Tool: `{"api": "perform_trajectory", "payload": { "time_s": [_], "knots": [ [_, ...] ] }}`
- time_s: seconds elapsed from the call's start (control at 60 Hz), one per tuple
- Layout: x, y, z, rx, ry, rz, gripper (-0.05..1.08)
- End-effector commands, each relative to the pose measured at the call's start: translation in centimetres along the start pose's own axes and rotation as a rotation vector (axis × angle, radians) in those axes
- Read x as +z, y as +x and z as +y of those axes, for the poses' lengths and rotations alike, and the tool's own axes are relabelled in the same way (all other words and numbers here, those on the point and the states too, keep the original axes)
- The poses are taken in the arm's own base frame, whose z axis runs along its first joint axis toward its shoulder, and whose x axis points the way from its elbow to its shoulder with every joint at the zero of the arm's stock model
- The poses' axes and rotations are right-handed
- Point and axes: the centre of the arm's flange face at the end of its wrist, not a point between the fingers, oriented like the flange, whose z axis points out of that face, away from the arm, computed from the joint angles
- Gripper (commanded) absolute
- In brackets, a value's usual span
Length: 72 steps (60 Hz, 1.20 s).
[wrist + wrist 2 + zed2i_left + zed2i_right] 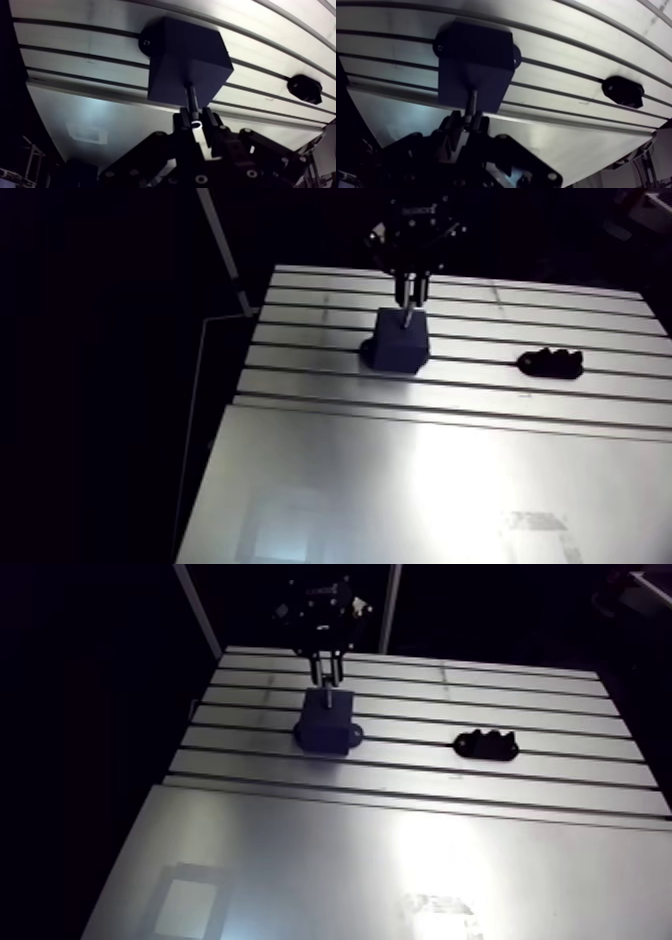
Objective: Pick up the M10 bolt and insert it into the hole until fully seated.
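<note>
— Aluminium, silvery and bright: that is the tabletop [330,478] we look down on, cut by long slots across its far half and smooth on its near half. What do we have standing on it?

— We see a dark, almost black, cube-like block [403,340] on the slotted part, towards the far edge. A round black foot [145,42] at its base lies flat on the metal. Well apart to the right of the block lies a small black lumpy piece [549,362], also on the slotted part.

— And the black two-fingered pincer [196,121]?

— We find it directly above the block, coming straight down from the arm. In the wrist view its fingers [181,120] stand narrow, close to one another, pinching the upper end of a slim grey metal bolt [192,99].

— So the bolt is off the tabletop?

— Yes. We see it held upright in the pincer with its shank pointing down. Its lower end meets the top of the block.

— Can we say it sits in the hole?

— We cannot tell. The block's top is too dark for us to make out the hole or how far the tip has gone. A good length of bare shank shows between the fingertips and the block, in the arm view as in the wrist view.

— Does the pincer touch the block?

— No. We see the fingers clear above it, and only the bolt reaches down to it.
</note>
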Motion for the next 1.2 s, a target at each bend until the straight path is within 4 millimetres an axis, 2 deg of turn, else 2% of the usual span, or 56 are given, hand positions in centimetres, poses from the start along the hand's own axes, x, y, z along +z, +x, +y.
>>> {"api": "perform_trajectory", "payload": {
  "time_s": [0.017,1.2],
  "knots": [
    [0.31,-0.02,-0.17,-0.002,0.0,-0.006,1.08],
    [0.84,-0.02,-0.24,0.003,0.003,-0.013,1.08]
  ]
}}
